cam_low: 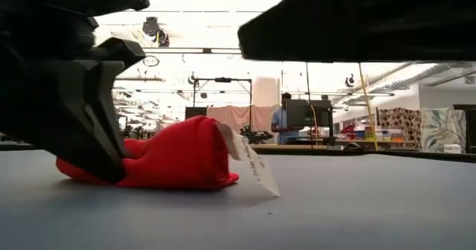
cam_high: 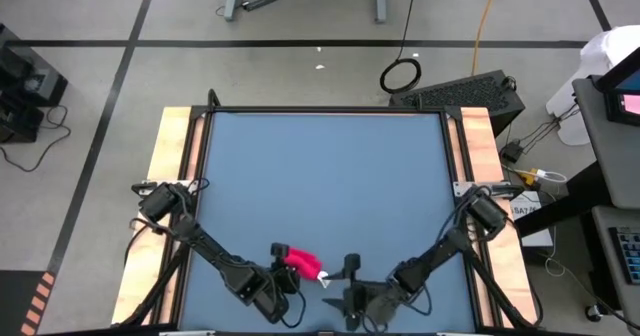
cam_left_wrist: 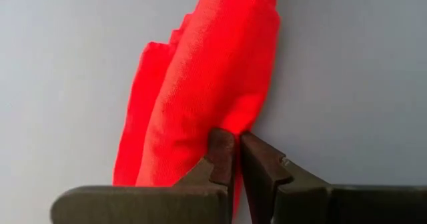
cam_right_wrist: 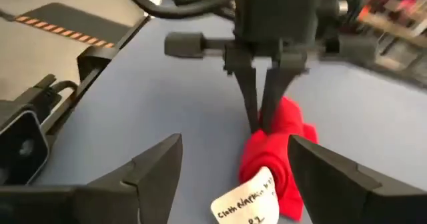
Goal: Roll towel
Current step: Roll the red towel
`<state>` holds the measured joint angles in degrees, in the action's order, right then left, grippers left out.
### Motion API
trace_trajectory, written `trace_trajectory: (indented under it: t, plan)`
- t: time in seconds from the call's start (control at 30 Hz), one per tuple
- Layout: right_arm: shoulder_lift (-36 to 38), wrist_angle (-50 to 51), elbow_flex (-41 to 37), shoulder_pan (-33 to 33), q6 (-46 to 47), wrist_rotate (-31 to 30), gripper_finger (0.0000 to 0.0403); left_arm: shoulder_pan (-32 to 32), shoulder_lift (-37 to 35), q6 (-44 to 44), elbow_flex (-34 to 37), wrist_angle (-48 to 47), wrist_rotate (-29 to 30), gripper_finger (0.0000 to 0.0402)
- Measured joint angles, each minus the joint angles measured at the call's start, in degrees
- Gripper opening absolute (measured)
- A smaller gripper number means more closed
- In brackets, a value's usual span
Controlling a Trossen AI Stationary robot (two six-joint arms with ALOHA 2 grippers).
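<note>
The red-pink towel (cam_high: 300,262) lies bunched in a short roll on the blue table near its near edge, resting on its underside. Its white tag (cam_low: 253,168) sticks out from the right end, with the tip on the table. My left gripper (cam_left_wrist: 238,159) stands over the towel's left part and is shut on it; it also shows in the right wrist view (cam_right_wrist: 264,125). My right gripper (cam_right_wrist: 233,177) is open and empty, just to the right of the towel, with the tag (cam_right_wrist: 249,201) between its spread fingers. My left gripper pinches a thin fold at the edge of the rolled towel (cam_left_wrist: 230,125) between its two fingers; red cloth shows in the narrow gap between them. The fingers (cam_right_wrist: 253,111) come from above, pointing down. The towel lies on the table, bunched and slack.
The blue table top (cam_high: 320,176) stretches bare toward its far edge. Wooden side rails (cam_high: 170,176) run along left and right. Both arms crowd the near edge around the towel. A person stands far off in the room (cam_low: 281,120).
</note>
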<state>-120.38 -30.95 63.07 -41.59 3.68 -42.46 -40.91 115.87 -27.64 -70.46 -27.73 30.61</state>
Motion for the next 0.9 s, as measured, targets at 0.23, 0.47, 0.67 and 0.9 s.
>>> trace_trajectory:
  t: [0.23,0.47,0.67,0.9]
  plan:
    - [-4.4,-4.1,0.0,0.9,0.2,-5.7,0.0246,1.8,0.0,1.1,-0.3,0.5,-0.9,0.0024]
    - [-6.1,-4.6,0.1,4.7,2.7,-4.5,0.0215,2.6,0.0,1.1,-0.5,0.4,-1.3,0.0024]
    - [-6.1,-1.8,0.1,7.3,7.8,0.2,0.0158,2.7,0.0,1.0,-0.8,0.2,-1.2,0.0025]
    - [-5.5,4.6,0.4,9.3,25.1,7.0,0.0071,0.9,-0.5,0.8,-3.6,-4.5,3.9,0.0088]
